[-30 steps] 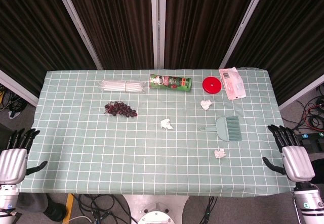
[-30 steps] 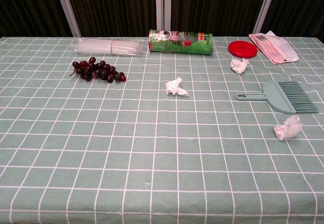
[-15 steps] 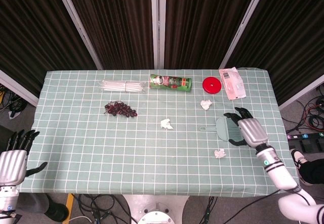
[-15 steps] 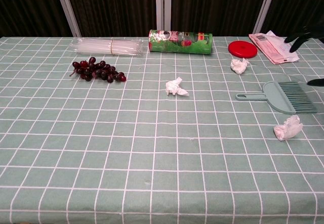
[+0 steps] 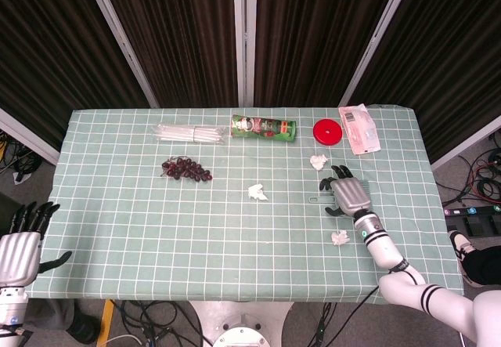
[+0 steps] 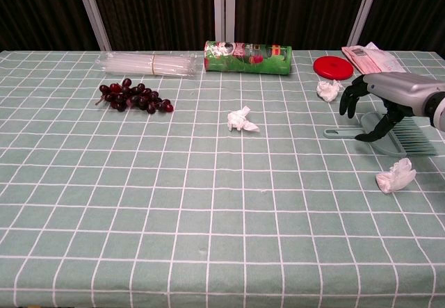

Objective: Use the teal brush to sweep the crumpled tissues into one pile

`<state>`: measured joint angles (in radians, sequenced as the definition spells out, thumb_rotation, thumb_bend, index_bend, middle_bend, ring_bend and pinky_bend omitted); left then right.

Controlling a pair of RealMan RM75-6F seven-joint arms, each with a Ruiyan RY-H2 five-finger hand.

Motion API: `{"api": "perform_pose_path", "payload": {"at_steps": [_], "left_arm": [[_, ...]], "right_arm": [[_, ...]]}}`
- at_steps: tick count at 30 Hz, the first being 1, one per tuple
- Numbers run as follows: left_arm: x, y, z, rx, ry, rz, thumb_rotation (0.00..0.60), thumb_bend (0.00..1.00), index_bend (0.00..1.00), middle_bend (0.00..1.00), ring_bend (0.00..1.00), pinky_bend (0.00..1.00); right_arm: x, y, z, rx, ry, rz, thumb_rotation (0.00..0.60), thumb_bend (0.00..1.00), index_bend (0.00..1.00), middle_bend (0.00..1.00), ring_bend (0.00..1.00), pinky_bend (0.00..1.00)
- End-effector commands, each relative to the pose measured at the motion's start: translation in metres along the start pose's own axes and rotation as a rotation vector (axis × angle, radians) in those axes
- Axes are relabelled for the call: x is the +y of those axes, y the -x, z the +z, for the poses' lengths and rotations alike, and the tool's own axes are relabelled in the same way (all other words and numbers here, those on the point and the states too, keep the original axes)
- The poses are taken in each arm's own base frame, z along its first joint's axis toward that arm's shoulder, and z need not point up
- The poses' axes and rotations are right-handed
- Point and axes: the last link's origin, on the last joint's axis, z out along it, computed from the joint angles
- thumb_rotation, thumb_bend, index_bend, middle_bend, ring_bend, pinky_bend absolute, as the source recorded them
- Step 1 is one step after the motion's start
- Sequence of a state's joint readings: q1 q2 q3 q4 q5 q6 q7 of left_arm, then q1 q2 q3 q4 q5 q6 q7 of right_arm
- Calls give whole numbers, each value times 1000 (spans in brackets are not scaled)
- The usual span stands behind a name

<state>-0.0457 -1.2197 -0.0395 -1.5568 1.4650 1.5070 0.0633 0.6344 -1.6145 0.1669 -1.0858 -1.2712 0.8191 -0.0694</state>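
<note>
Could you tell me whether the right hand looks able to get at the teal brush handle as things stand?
Probably yes. The right hand hovers over the teal brush with fingers apart, and the handle lies bare on the cloth; the nearest crumpled tissue sits clear of it.

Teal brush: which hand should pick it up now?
The right hand: it hovers open right over the teal brush. The left hand hangs off the table's far left edge, well away from it.

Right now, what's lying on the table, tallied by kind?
Crumpled tissues: 3
Teal brush: 1
Grape bunch: 1
Green canister: 1
Red lid: 1
Straw bundle: 1
Pink packet: 1
Total: 9
</note>
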Motion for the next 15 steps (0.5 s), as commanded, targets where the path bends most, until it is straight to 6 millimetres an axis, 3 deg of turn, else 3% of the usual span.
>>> {"api": "perform_pose_path", "payload": {"at_steps": [1,15], "left_arm": [[-1,1,1,-3,-2,-4,600,103,135,123,58,41],[-6,4,-1,-6,-13,-12,600,103,135,123,58,41]], "right_arm": [[-3,8,4,3,3,-28,600,148,404,396,57,30],[-6,20,10,32,4,-91,600,171,437,442,90,30]]}}
